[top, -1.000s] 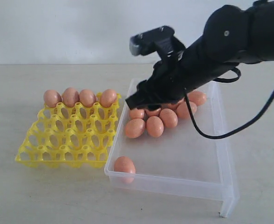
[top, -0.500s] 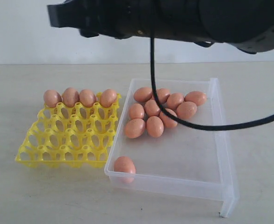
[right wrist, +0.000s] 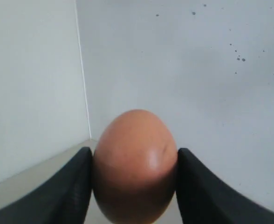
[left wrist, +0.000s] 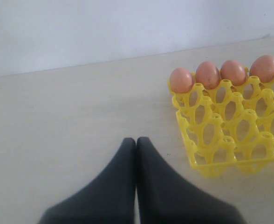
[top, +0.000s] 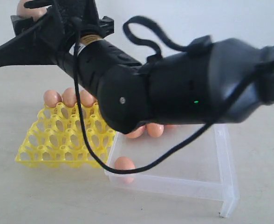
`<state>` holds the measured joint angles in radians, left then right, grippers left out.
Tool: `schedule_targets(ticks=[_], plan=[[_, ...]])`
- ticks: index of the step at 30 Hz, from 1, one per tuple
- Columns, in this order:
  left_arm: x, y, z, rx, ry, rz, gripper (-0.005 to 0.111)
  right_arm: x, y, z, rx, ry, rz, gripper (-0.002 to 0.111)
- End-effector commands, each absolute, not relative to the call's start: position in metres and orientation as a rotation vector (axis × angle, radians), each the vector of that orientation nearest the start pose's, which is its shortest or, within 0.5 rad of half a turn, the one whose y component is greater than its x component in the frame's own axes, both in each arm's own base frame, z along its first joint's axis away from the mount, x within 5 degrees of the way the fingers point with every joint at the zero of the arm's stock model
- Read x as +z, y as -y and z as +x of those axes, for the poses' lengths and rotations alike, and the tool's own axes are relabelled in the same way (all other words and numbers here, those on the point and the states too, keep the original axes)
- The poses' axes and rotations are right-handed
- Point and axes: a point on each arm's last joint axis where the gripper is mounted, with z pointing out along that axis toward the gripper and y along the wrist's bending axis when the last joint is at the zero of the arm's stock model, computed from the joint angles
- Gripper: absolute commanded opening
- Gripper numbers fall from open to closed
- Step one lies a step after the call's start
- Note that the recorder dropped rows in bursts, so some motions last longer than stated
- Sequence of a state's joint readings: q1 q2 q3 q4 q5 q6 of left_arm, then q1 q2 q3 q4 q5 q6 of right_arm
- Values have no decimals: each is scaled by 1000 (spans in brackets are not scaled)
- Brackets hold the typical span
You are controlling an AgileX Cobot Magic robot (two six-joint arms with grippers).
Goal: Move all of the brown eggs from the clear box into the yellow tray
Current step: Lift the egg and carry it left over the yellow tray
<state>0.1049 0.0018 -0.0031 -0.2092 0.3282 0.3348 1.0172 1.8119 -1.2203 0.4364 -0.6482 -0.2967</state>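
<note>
The right gripper (right wrist: 133,183) clamps a smooth orange-brown egg (right wrist: 136,158) high above the bright yellow plastic tray (top: 40,148), likely to clear the seated eggs (top: 52,98); the left gripper (left wrist: 136,142) sits pinched together, empty.

A flat, matte, pale beige table (top: 39,196) is being presented as the work surface, and it is being bounded at the rear by a plain white wall (top: 249,18). The junction between the two is being seen as a straight horizontal line in the exterior and left wrist views. Both surfaces are being lit softly and evenly, and only faint, diffuse shadows are being cast on the tabletop. In the right wrist view, a vertical corner seam (right wrist: 82,70) is being shown where two white wall faces are being joined, and small dark specks (right wrist: 239,58) are being displayed on one face.
</note>
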Motion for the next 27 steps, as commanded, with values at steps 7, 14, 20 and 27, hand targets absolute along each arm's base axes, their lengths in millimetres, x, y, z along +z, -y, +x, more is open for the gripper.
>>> schedule_targets(ticks=[7,14,20,27], plan=[[185,0,54,107,-1791,61,-4,256,-407,299,971,-1634,-587,0],[185,0,54,107,-1791,61,-4,256,-391,332,1069,-1652,-559,0],[185,0,54,107,-1791,61,-4,219,-392,331,1149,-1678,-856,0],[185,0,54,107,-1791,61,-4,162,-406,344,1138,-1759,-886,0]])
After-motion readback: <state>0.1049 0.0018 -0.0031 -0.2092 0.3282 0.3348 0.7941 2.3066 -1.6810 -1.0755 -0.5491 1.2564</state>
